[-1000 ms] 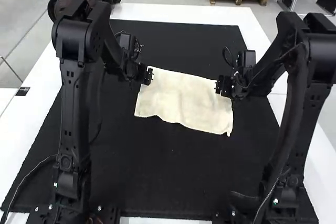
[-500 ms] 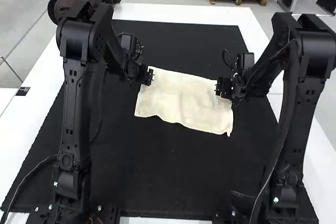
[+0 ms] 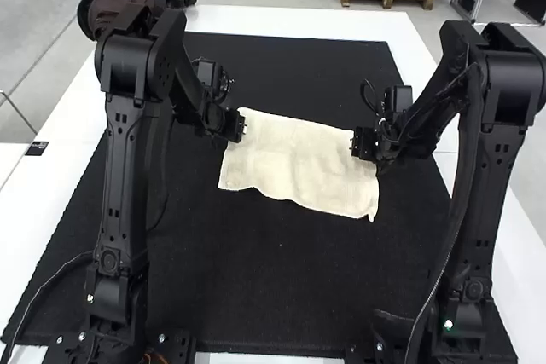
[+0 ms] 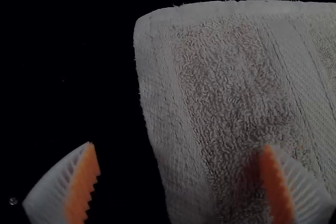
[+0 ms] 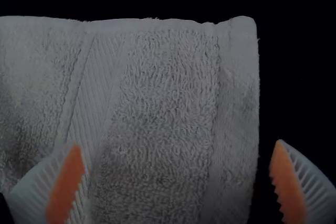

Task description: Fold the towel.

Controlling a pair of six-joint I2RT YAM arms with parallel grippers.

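grey floor (image 3: 51,83) lies beside a white table (image 3: 43,198) with black mat (image 3: 281,287)

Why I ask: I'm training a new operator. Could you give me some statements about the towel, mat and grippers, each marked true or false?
1. The towel lies on the black mat. True.
2. The left gripper and right gripper are at opposite ends of the towel. True.
3. The left gripper is shut on a towel corner. False: its fingers stand apart, one over the towel and one over bare mat.
4. The towel is bunched into a ball. False: it lies spread out, with slight ripples and a wavy near edge.
5. The right gripper's fingers are open. True.
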